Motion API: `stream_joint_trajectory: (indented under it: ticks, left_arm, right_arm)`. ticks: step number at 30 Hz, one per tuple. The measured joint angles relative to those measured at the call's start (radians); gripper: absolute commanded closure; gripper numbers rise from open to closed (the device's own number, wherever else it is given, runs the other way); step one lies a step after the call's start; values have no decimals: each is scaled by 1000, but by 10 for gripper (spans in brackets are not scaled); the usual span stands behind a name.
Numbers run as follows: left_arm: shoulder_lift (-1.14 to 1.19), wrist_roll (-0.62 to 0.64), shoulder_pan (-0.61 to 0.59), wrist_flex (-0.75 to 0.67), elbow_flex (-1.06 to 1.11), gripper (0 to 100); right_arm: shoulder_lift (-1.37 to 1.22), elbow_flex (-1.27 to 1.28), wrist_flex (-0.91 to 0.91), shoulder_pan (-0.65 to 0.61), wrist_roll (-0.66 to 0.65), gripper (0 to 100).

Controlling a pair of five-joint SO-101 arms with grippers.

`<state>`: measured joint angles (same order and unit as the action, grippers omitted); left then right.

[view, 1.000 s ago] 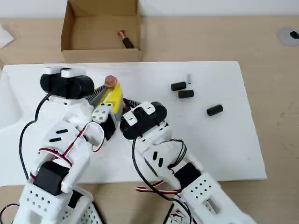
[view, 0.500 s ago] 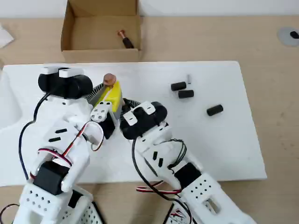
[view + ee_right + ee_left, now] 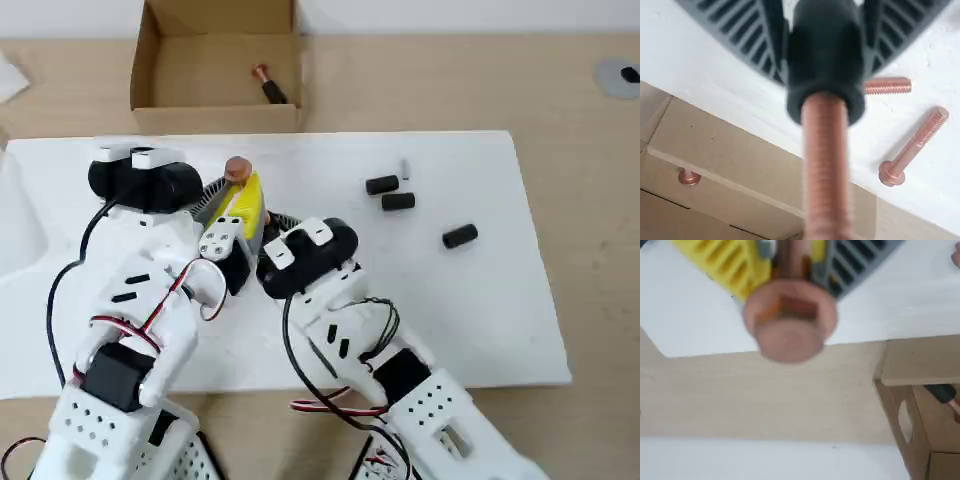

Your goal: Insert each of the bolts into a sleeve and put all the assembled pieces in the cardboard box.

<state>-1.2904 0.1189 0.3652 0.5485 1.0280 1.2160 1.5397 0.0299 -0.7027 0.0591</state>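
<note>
Right wrist view: right gripper clamps the sleeve, left gripper the bolt. Any tilt and we could jam it.

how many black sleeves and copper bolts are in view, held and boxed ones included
black sleeve: 5 (3 loose, 1 in right gripper, 1 in cardboard box)
copper bolt: 4 (2 loose, 1 in left gripper, 1 in box)
total: 9

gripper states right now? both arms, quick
Left gripper: closed on a bolt.
Right gripper: closed on a sleeve, with a bolt shank through it.
</note>
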Motion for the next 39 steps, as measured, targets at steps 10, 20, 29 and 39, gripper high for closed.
stream_joint_trajectory:
  ticks: [10,20,29,39]
  left_arm:
    - [0,-31,0,0,0,993]
    - [0,-31,0,0,37,991]
    - [0,-29,0,0,37,902]
    - [-2,49,0,112,35,850]
  right_arm:
    - [0,0,0,0,0,989]
    - [0,0,0,0,-2,989]
    - [0,0,0,0,-2,989]
    - [0,0,2,2,-2,989]
